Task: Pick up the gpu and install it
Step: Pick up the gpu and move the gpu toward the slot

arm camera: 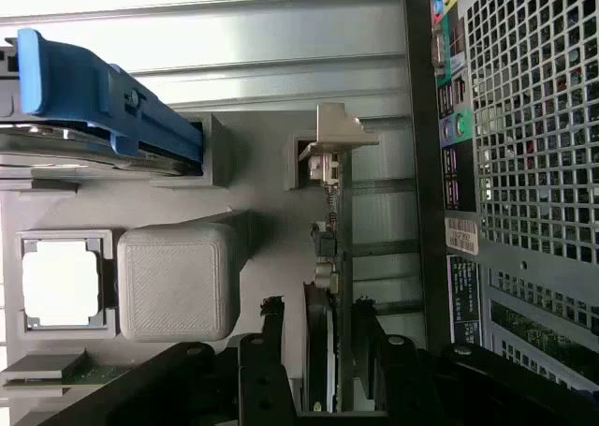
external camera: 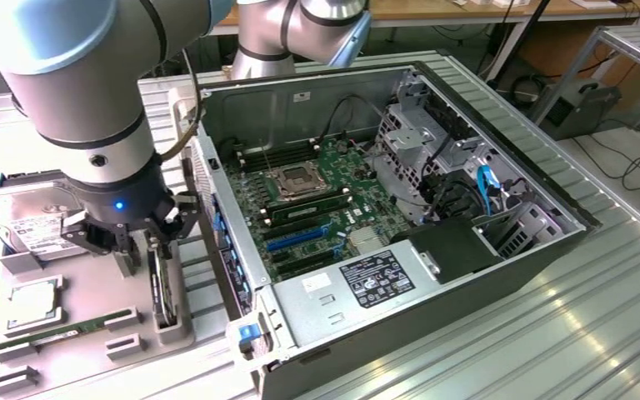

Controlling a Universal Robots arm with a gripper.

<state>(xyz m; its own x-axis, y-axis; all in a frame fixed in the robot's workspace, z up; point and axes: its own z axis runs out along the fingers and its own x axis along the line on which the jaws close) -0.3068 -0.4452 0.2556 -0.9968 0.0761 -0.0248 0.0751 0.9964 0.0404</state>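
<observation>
Sitting upright in tray [arm camera: 271, 192] — gpu [arm camera: 332, 257]

item: gpu [external camera: 162, 292], thin flat dark expansion card
end fitting: silver metal bracket [arm camera: 339, 134] at one short end, bent tab showing in the wrist view
pose: standing on its long edge, upright, seen edge-on from above
seat: held in a narrow slot of the gray fixture plate [external camera: 97, 292]
location: at the plate's edge, just beside the rear panel of the open computer case [external camera: 442, 325], outside it
board detail: small components visible along the card's face near the bracket
contact: gripper [arm camera: 320, 306] straddles the card, one finger on each side, gaps showing, card not clamped
install state: not yet in the case
</observation>
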